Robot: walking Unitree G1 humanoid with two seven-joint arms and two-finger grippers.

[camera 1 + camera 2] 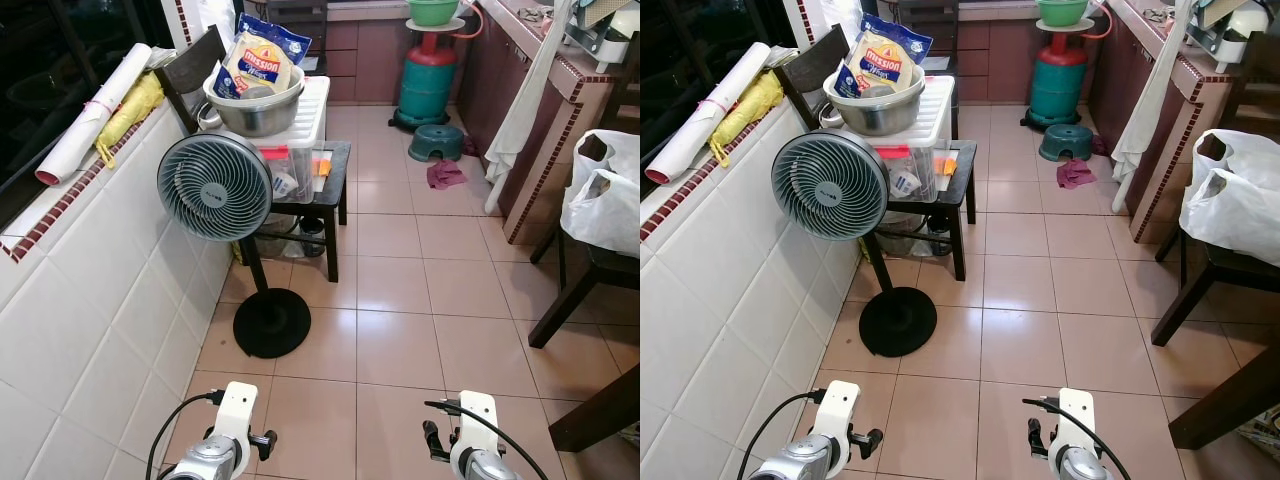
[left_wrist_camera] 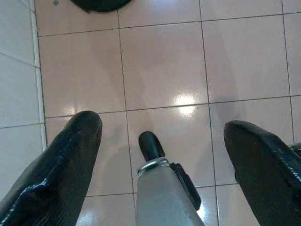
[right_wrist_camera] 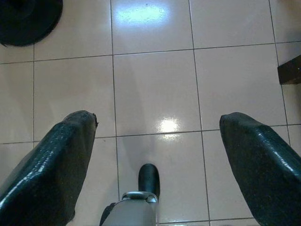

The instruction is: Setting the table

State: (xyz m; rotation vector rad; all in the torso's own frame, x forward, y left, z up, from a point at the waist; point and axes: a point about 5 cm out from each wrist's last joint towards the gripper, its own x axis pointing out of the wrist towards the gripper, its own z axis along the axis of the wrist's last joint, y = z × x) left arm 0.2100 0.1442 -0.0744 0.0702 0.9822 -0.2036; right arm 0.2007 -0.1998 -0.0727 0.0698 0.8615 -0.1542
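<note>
Left pincer [image 2: 162,136] and right pincer [image 3: 157,127], both spread wide over bare floor tiles [image 1: 400,340], steel bowl [image 1: 255,108] well ahead.

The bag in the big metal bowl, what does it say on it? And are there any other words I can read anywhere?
"MISSION": on the yellow and blue bag standing in the metal bowl.
Smaller script under that word on the bag: too blurred to read.
Small mark at the hub of the fan: too small to read.
Labels on things inside the clear plastic box: too blurred to read.
</note>
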